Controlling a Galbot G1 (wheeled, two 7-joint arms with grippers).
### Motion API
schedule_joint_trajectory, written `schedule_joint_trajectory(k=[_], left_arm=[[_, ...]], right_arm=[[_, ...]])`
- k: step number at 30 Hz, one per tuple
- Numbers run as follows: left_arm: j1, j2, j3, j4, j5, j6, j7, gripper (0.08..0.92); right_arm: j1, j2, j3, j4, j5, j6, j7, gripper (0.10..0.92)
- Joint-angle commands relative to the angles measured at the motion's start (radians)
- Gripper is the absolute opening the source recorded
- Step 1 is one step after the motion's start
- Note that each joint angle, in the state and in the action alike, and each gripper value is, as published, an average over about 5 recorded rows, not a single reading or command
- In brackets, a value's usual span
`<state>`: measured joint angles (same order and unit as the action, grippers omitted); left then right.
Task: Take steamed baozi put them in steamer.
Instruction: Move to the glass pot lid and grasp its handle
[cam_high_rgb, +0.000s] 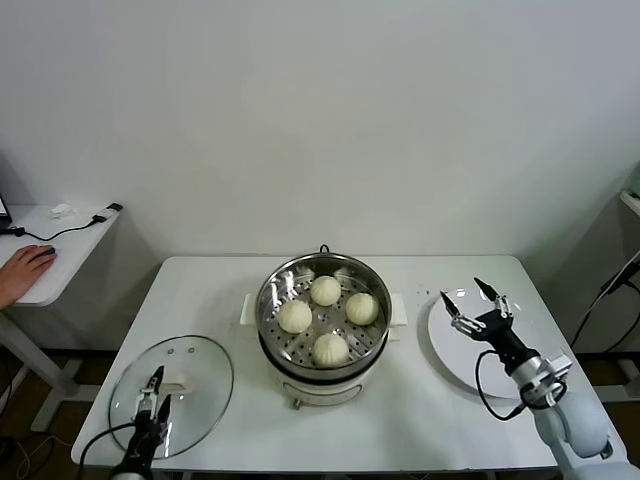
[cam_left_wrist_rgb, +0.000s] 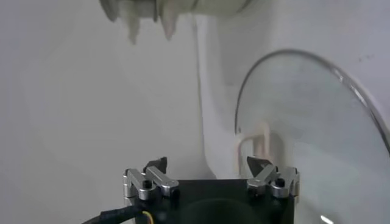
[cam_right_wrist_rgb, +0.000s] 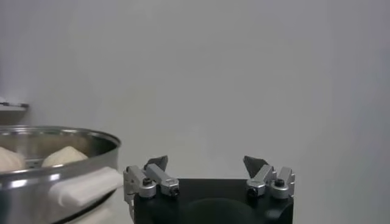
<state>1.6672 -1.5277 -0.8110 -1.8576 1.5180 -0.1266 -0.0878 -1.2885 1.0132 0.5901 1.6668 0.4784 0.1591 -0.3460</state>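
1. Nearest the head camera, low at the left, the left gripper (cam_high_rgb: 152, 400) hangs over the glass lid (cam_high_rgb: 195, 375), which lies flat on the white counter (cam_high_rgb: 420, 420). Its fingers (cam_left_wrist_rgb: 155, 173) stand wide and hold nothing. The risk here is a careless drop or sweep of this arm: it could knock the lid's white handle (cam_high_rgb: 175, 383) or push the lid toward the counter's near edge, which is close by.

2. In the middle stands the steamer (cam_high_rgb: 322, 312), its steel basket on the white pot base. All four steamed baozi (cam_high_rgb: 325, 290) already sit on the perforated floor, spread apart, none touching the wall as far as I can tell. The loading looks done, so the main hazard is further reaching: a gripper going back in could dent a soft bun, or catch the rim (cam_right_wrist_rgb: 67, 137) and shift the whole pot.

3. At the right, the right gripper (cam_high_rgb: 478, 302) hovers over the flat white plate (cam_high_rgb: 445, 345), just beside the steamer's side handle (cam_high_rgb: 397, 308). Its fingers (cam_right_wrist_rgb: 157, 172) are spread wide and empty. Swinging inward from here, it could strike that handle or the basket wall; dropping, it could hit the plate and slide it.

4. If the lid is to go on next, its smooth glass could slip from a poor grasp on the handle.
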Motion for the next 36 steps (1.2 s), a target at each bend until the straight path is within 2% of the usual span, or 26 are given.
schedule_joint_trajectory(k=[1,10,22,25,36], left_arm=[[-0.102,0.003,-0.001,0.161,0.088,0.081,-0.146,0.823],[-0.195,0.022,0.023,0.255,0.037,0.06,-0.218,0.823],[-0.257,0.03,0.029,0.347,0.043,0.038,-0.225,0.811],[-0.258,0.032,0.028,0.351,0.036,0.034,-0.224,0.749],[-0.262,0.041,0.028,0.342,-0.008,0.02,-0.216,0.428]], right_arm=[[-0.036,0.03,0.04,-0.025,-0.015,0.006,0.001,0.823],[-0.038,0.033,0.049,-0.048,-0.007,0.013,-0.01,0.823],[-0.046,0.045,0.059,-0.065,-0.003,0.023,-0.023,0.823],[-0.046,0.047,0.06,-0.068,-0.004,0.026,-0.025,0.823],[-0.043,0.054,0.066,-0.082,-0.031,0.042,-0.034,0.823]])
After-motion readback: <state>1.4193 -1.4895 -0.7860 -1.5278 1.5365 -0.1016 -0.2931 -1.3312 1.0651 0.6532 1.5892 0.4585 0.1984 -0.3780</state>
